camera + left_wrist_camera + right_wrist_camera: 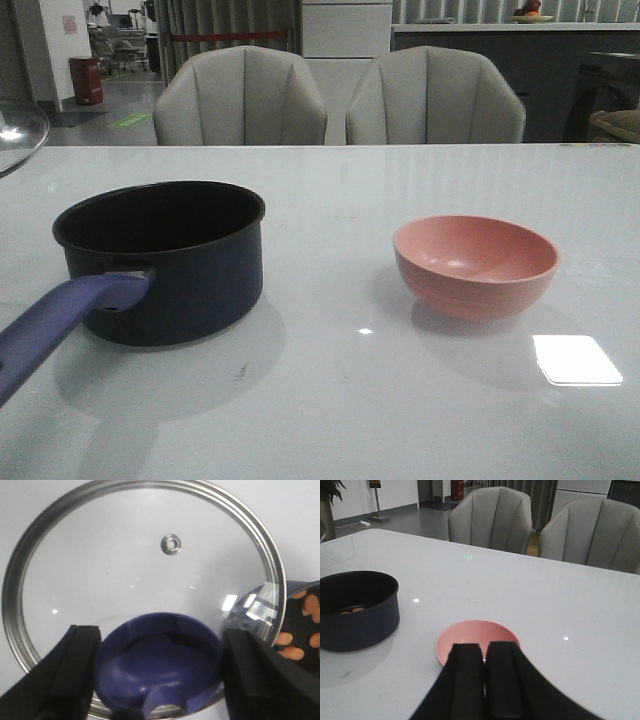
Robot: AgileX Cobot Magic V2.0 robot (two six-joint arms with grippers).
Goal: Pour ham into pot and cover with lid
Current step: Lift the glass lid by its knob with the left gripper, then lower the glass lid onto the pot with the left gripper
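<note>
1. A pale table holds a dark pot and, well apart from it, a pink bowl.
2. The pot stands upright and uncovered. Its long purple-blue handle points toward the near edge of the table in the front view.
3. Ham lies inside the pot. The left wrist view shows orange-pink pieces on the dark pot floor; the right wrist view shows a few pieces low against the inner wall.
4. The bowl stands upright, and no ham shows in it.
5. The left gripper has its two black fingers on either side of the lid's blue knob, touching or almost touching it. The gripper appears to be clamped on the knob.
6. The lid is round clear glass with a steel rim and a small vent hole. It spreads out beyond the left gripper's fingertips. One part of its rim overlaps the pot's edge in the left wrist view.
7. In the front view, only a curved sliver of the lid shows, raised above the table beyond and outside the pot.
8. The right gripper has its two black fingers pressed together, with nothing between them.
9. The bowl lies just beyond the right gripper's fingertips and below them. The pot is well off to the gripper's left.
10. Two grey chairs stand behind the table.
</note>
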